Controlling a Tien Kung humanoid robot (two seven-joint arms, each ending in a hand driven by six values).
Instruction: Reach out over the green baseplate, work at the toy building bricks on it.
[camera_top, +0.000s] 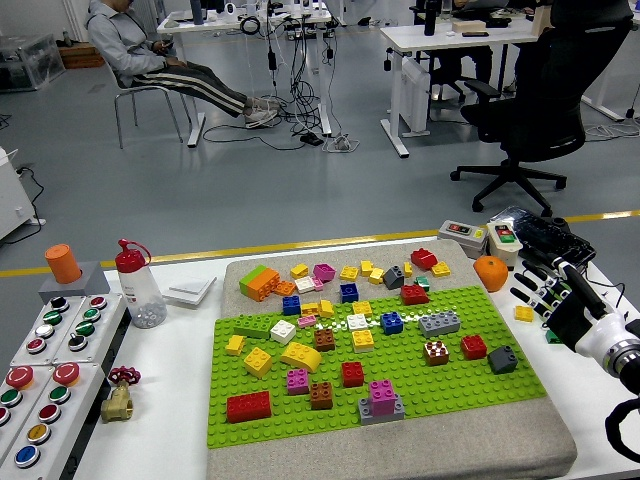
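Hovering right of the green baseplate (400, 395) in the head view, the right hand (560, 295) was unclenched, fingers spread, grasping nothing. Toy building bricks (352, 373) stood scattered across the baseplate, mid-table on a grey mat (400, 455).

An office-like lab — desks (455, 40), tangled cables (300, 60), a swivel chair (545, 90).
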